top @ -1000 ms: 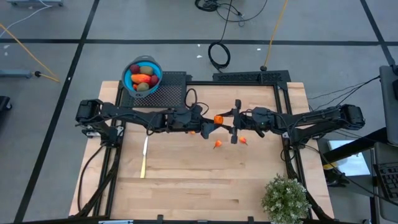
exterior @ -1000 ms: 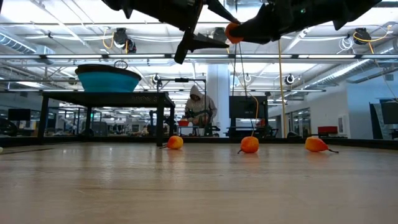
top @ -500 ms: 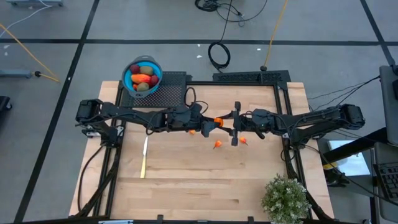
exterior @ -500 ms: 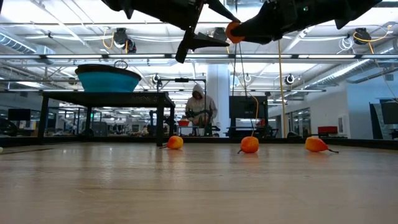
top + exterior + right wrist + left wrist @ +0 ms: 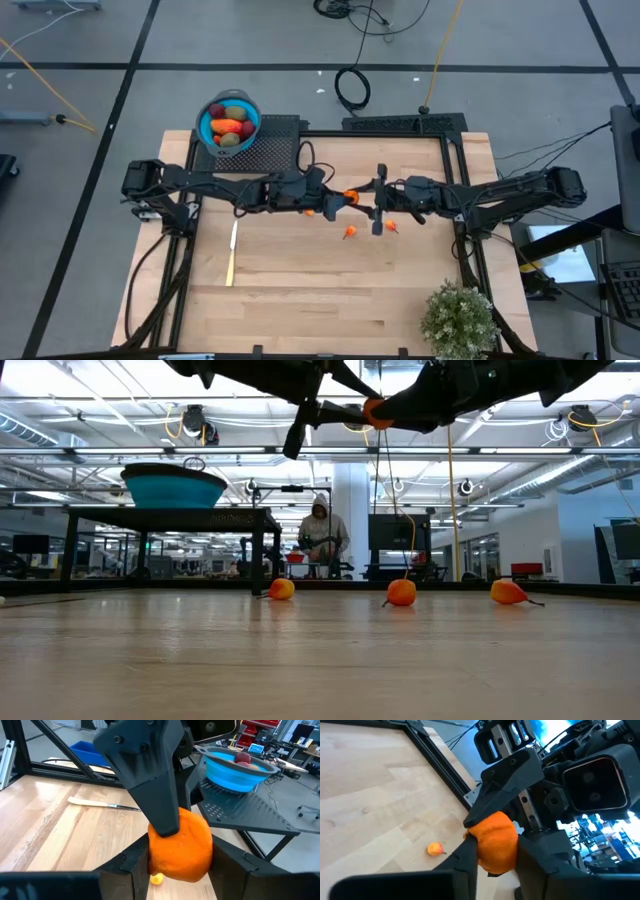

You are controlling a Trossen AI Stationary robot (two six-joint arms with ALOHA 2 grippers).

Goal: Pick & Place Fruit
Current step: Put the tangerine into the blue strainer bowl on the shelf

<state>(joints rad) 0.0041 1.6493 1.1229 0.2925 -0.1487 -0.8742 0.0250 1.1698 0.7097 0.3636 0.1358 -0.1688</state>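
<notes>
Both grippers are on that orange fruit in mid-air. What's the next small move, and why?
Probably open the right gripper and ease it back. Both wrist views show the orange fruit pinched between both sets of jaws, the left gripper closing on it, above the table. The left arm sits nearer the blue bowl.

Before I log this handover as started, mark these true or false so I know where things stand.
1. Left gripper and right gripper both hold one orange fruit in the air. True.
2. The blue bowl is empty. False: it holds several fruit pieces.
3. Three small orange fruits lie on the table. True.
4. The knife is in the bowl. False: it lies on the table.
</notes>
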